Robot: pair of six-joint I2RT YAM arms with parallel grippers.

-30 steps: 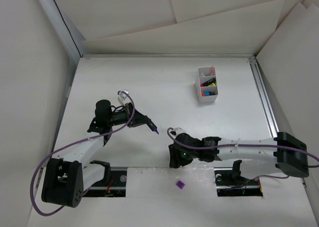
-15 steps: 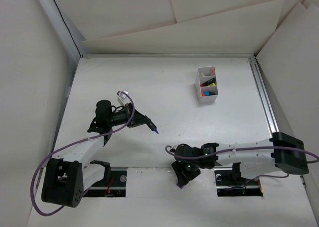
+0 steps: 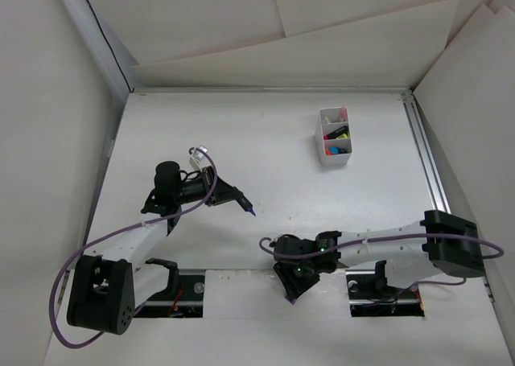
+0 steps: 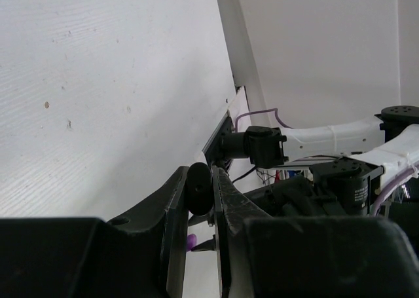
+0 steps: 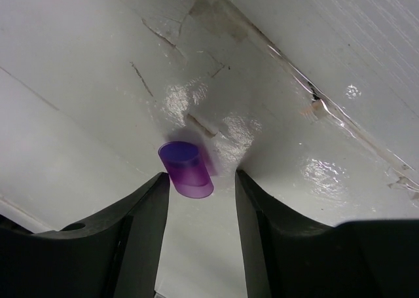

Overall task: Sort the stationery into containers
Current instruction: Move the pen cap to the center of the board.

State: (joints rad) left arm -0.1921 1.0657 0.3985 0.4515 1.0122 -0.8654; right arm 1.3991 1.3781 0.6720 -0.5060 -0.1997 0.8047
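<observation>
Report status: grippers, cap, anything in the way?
Left gripper shut on marker. Right gripper open, purple cap between its tips, not yet gripped. Nothing blocking; box far off.

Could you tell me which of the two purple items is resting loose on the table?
The small translucent purple cap between the right gripper's open fingers; the dark purple-tipped pen is clamped in the left gripper.

cap (image 5: 186, 170): translucent purple is shown
box (image 3: 334, 158): white; yellow, orange, blue and pink are seen inside
pen (image 3: 249, 209): dark, tipped in purple
table (image 3: 265, 133): white, faintly speckled
left arm (image 3: 133, 244): white links, black joints
</observation>
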